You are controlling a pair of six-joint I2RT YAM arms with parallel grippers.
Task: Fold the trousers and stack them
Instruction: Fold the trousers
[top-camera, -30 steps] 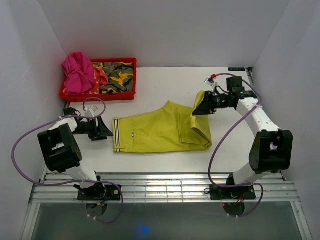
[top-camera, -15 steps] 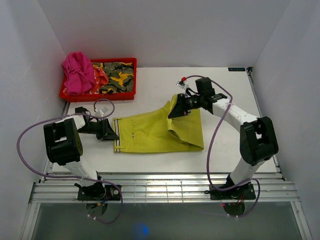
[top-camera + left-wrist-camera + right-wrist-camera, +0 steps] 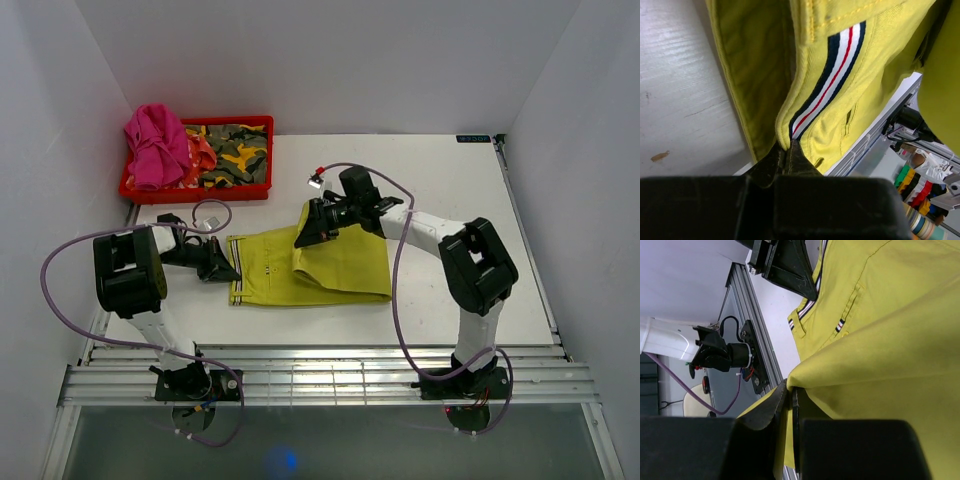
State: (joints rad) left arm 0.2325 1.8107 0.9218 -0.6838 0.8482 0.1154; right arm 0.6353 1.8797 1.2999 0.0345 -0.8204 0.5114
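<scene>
The lime yellow-green trousers (image 3: 340, 270) lie mid-table, waistband to the left, legs doubled over from the right. My left gripper (image 3: 229, 271) is shut on the waistband's edge, where the navy, white and red stripe (image 3: 826, 82) runs. In the left wrist view the fingertips (image 3: 797, 156) pinch the cloth (image 3: 855, 75) with no gap between them. My right gripper (image 3: 304, 236) is shut on the lifted leg end and holds it above the trousers' middle. In the right wrist view that gripper (image 3: 790, 388) clamps a fold of the yellow cloth (image 3: 890, 350), and the left gripper (image 3: 790, 267) shows beyond.
A red bin (image 3: 192, 191) at the back left holds a pink cloth (image 3: 155, 142) and a camouflage garment (image 3: 238, 152). White walls close in the table on three sides. A metal rail (image 3: 330, 375) runs along the near edge.
The right gripper has carried the leg end leftward over the trousers, shortening the spread. The left gripper has moved onto the waistband and shut on it.
</scene>
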